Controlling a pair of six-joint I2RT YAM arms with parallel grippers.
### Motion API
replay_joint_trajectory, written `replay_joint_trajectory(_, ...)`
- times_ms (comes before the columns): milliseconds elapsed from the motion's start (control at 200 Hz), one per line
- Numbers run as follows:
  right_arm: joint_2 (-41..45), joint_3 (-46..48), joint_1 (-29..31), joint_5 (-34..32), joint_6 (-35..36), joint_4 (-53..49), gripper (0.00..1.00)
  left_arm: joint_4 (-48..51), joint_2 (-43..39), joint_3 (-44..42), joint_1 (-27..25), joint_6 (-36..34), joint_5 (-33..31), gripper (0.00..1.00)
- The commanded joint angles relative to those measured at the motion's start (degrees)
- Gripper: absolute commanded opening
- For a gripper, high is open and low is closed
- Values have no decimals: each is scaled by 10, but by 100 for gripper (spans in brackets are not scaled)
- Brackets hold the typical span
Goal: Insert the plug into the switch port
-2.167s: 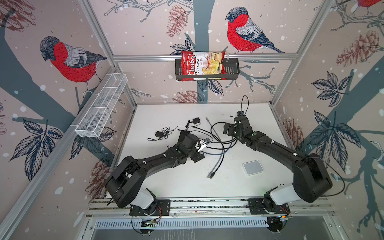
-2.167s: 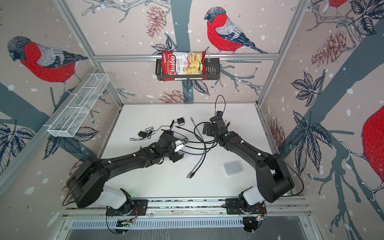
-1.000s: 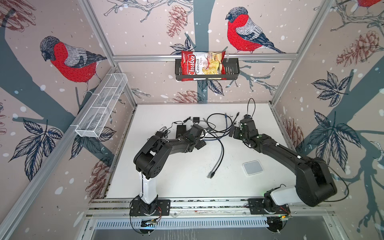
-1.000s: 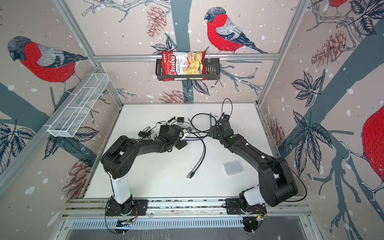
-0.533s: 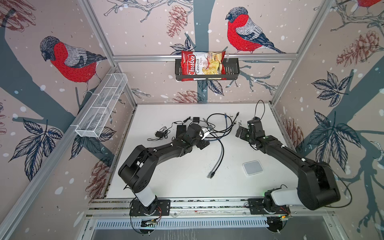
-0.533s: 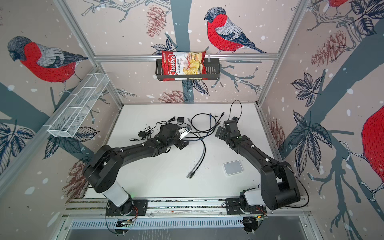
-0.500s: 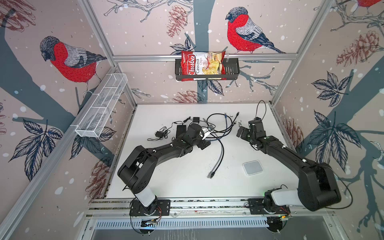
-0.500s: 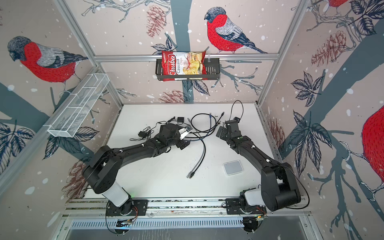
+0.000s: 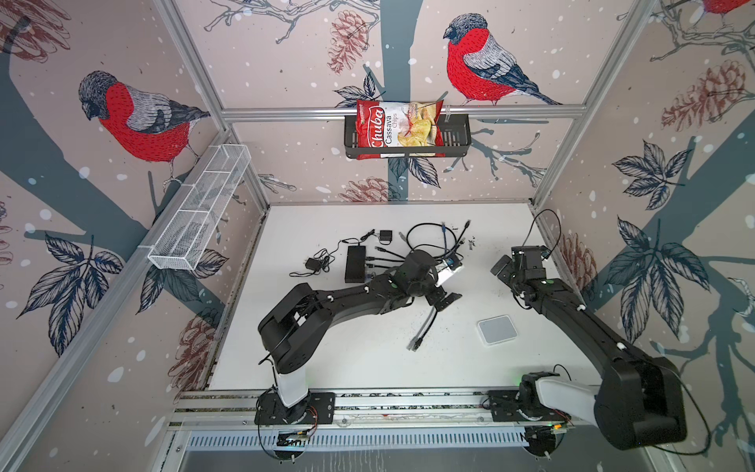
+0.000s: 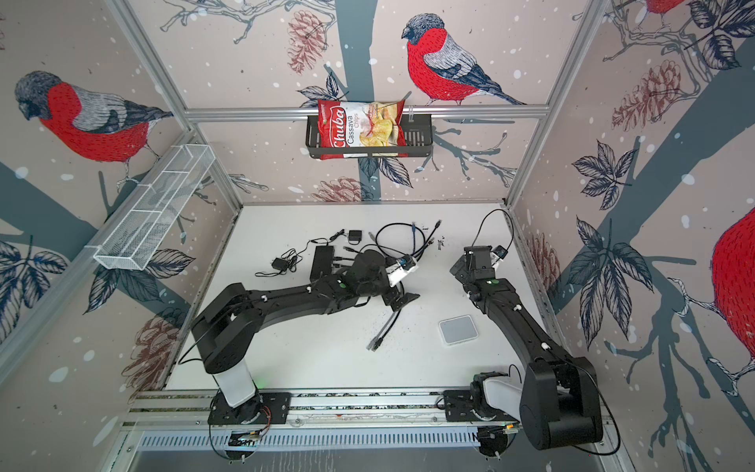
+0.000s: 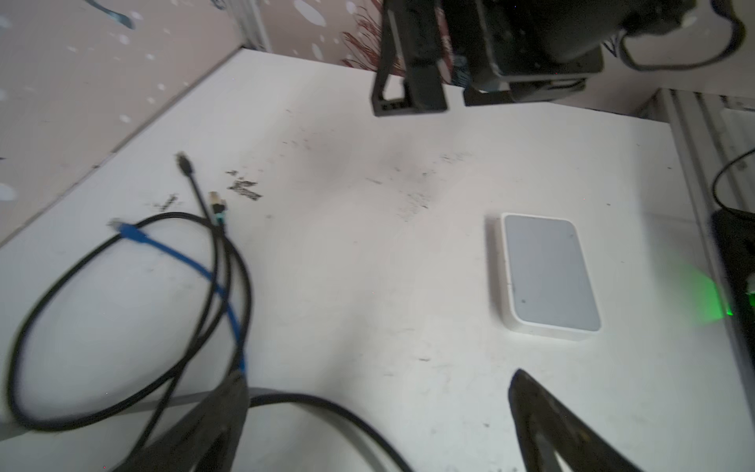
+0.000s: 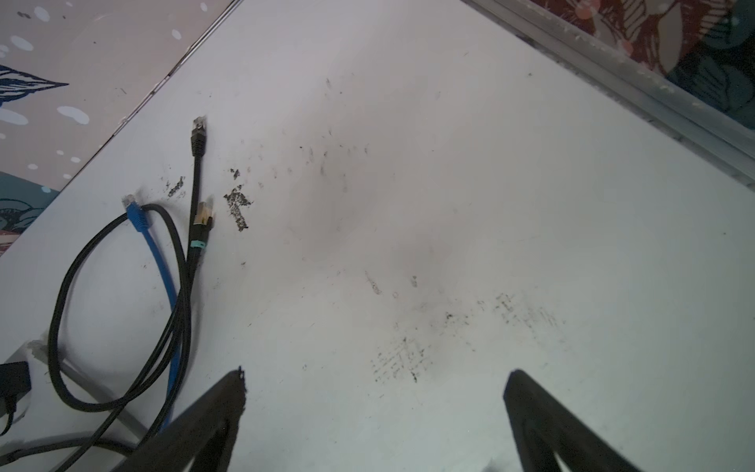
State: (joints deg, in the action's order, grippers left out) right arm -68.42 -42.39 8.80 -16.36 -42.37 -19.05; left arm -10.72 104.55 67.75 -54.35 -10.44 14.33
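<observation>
The switch is a black box at the back left of the white table, with several cables plugged into its right side. Loose plugs lie well to the right of it: a blue one, a gold one and a black one. Another plug ends a grey cable near the table's middle. My left gripper is open just right of the switch, and a black cable lies on the table between its fingers. My right gripper is open over bare table at the right.
A small white box lies at the front right. A black power adapter with its thin lead sits left of the switch. A coiled black cable lies at the back. Cage walls ring the table.
Both grippers have moved to the right. The left one came away from the switch side; the right one drew back from the cables. Both stayed open and empty.
</observation>
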Motion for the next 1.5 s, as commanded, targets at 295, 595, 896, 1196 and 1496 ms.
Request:
replay_joint_trajectory(295,51,15,-57,-7,-4,-41,100,117,136,133,-111,-5,-27,97)
replay_joint_trajectory(595,86,37,-69,3,14,-23,100,175,214,230,-141,-22,-36,97)
replay_joint_trajectory(896,108,43,-80,22,32,-15,100,228,282,309,-144,-32,-74,97)
replay_joint_trajectory(1196,127,56,-84,14,39,-1,100,284,328,373,-144,-44,-100,76)
replay_joint_trajectory(1496,124,57,-85,60,79,36,99,257,283,310,-142,-44,-118,61)
